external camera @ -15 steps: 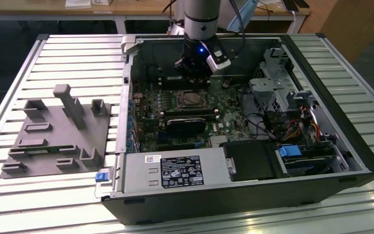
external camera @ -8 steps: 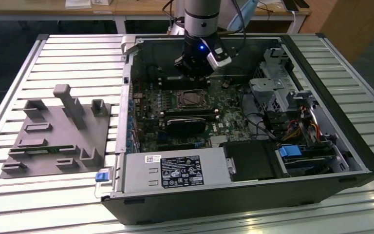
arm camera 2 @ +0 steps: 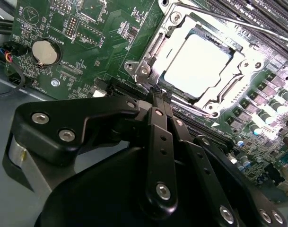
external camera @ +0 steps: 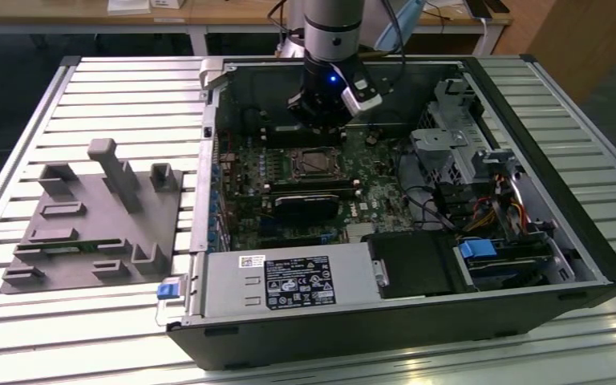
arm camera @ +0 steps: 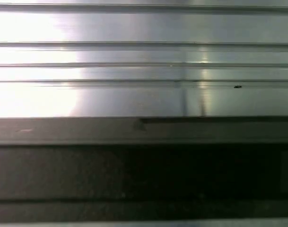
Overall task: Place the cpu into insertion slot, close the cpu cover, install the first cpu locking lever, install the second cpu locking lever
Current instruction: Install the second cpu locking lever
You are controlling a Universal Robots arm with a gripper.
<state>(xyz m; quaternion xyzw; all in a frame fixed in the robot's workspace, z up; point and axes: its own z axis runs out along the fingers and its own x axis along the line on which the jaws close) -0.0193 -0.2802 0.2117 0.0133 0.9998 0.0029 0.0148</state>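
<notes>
Pincer (arm camera 2: 159, 97) pressed together, tips at cpu cover (arm camera 2: 155, 47) edge (cover down over cpu (arm camera 2: 196, 66)), socket just ahead of tips.

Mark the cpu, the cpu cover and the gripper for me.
cpu (arm camera 2: 196, 66), second wrist view, middle of its silver top.
cpu cover (arm camera 2: 153, 47), second wrist view, frame's side bar.
gripper (arm camera 2: 159, 97), second wrist view, where the fingertips meet.

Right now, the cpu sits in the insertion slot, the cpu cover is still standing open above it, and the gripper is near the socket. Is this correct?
Not quite. The cpu cover is not standing open: in the second wrist view it lies flat, framing the cpu in the insertion slot. The rest holds: the gripper is close beside the socket.
</notes>
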